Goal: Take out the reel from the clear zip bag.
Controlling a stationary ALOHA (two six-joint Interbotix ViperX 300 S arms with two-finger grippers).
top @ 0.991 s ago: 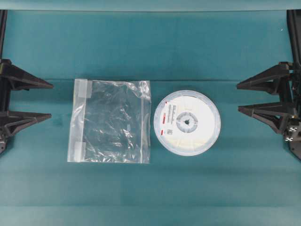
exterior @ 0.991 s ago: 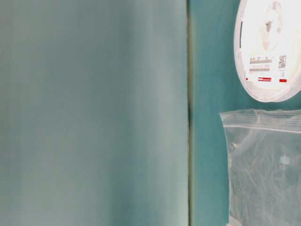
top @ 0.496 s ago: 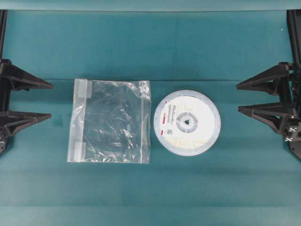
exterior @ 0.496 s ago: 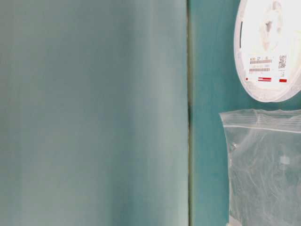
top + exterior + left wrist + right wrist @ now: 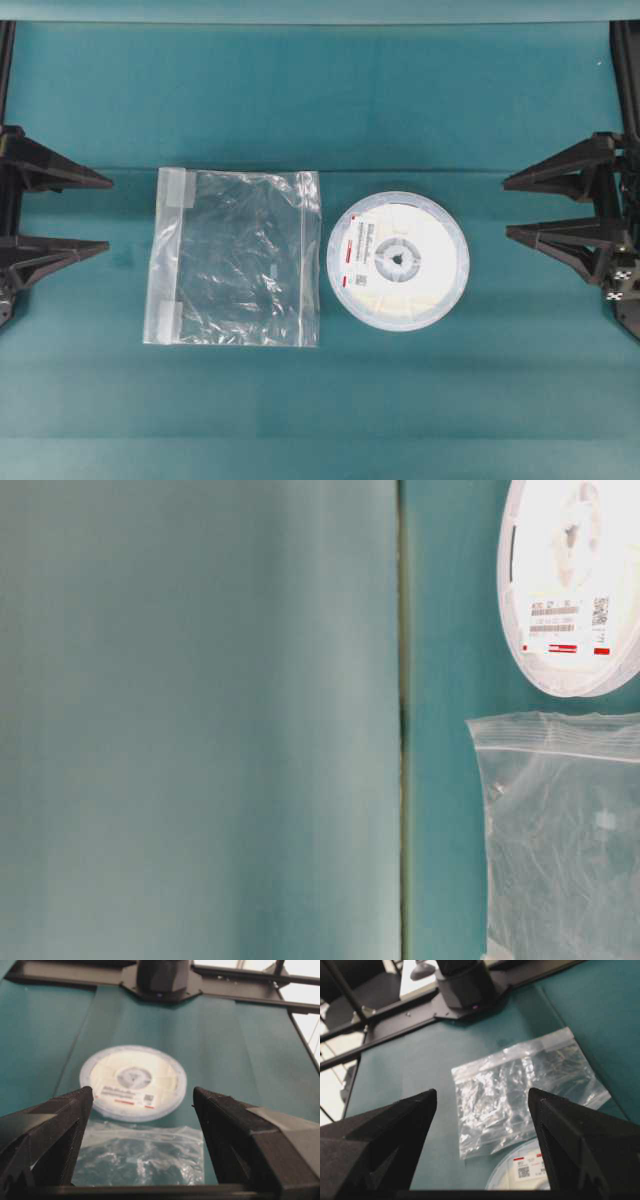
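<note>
Over on the far left, the left gripper [image 5: 100,213] sits at the edge of the teal table [image 5: 320,100], its two black fingers [image 5: 55,172] spread wide with nothing between them, tips aimed toward the middle of the table. Moving in from there, the clear zip bag [image 5: 235,258] lies flat and crinkled on the surface, well apart from those fingertips, its two white tabs [image 5: 178,186] along the edge nearest the left gripper and the zip strip [image 5: 305,258] running down the opposite edge, the one facing the centre. Nothing shows inside the bag but wrinkled film. Just beside that zip edge, a narrow strip of table between them, there's the reel [image 5: 398,260], lying flat and fully outside the bag: translucent-white rim, cream winding, grey hub in the middle, and a white label [image 5: 354,256] with a red mark on the side toward the bag. From the left wrist camera, the bag [image 5: 142,1160] sits nearest and the reel [image 5: 133,1082] just beyond it, both framed in the gap between the parted fingers. From the right wrist camera it's the reverse: a sliver of the reel [image 5: 520,1175] up close, the bag [image 5: 525,1087] past it. And at the far right, the right gripper [image 5: 505,206] also stands at the table's edge, well apart from the reel, fingers [image 5: 560,165] splayed wide, holding nothing, tips pointing in toward the middle.
</note>
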